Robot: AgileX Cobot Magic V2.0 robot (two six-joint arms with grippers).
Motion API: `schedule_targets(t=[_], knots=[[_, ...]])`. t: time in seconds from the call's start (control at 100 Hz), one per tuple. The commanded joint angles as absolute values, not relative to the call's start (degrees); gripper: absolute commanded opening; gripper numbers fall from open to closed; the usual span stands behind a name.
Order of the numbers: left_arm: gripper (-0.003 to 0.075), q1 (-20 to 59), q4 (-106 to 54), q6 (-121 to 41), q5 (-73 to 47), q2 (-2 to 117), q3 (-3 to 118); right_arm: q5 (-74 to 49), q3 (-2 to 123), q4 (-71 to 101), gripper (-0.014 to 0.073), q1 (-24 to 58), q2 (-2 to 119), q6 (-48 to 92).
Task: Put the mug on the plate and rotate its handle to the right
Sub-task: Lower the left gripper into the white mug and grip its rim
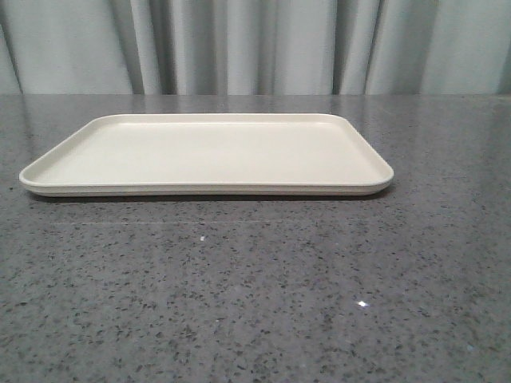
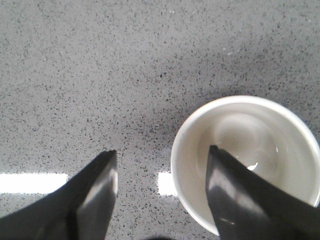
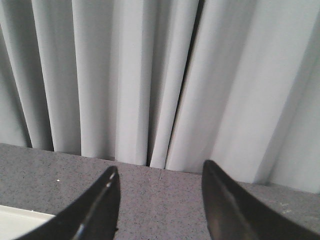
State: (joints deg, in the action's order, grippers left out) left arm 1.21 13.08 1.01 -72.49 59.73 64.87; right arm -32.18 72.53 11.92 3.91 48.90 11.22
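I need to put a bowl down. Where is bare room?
The plate is wholly bare. So is the counter in front of it. The only crowded spot is by the left fingers, over the mug.

It looked like a staged test bay or lab, not a lived-in kitchen. A grey speckled stone-look worktop [image 1: 255, 303] ran wide and bare, glossy enough to throw back overhead lights. Behind it hung a pale grey pleated curtain [image 1: 255, 48], closing off the whole background. One plain cream plate [image 1: 207, 152] was the only tableware in the front view.
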Motion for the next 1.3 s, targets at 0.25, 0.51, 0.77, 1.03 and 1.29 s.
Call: schedule_targets(t=[0.25, 0.51, 0.77, 1.03, 1.29], knots=[[0.04, 1.16, 14.01, 1.61, -71.07, 59.48, 61.79, -28.26, 74.26, 11.63, 0.0391, 3.78, 48.85, 11.65], [0.04, 1.16, 12.84, 1.61, -68.68, 61.4, 58.57, -28.69, 74.26, 11.63, 0.0391, 3.78, 48.85, 11.65], [0.0398, 1.16, 11.8, 1.61, -66.23, 63.54, 56.41, -29.26, 74.26, 11.63, 0.0391, 3.78, 48.85, 11.65], [0.0125, 1.16, 11.78, 1.61, -64.39, 63.54, 56.41, -29.26, 74.26, 11.63, 0.0391, 3.78, 48.85, 11.65], [-0.002, 1.16, 12.8, 1.51, -62.71, 63.54, 56.41, -29.51, 74.26, 11.63, 0.0391, 3.78, 48.85, 11.65]])
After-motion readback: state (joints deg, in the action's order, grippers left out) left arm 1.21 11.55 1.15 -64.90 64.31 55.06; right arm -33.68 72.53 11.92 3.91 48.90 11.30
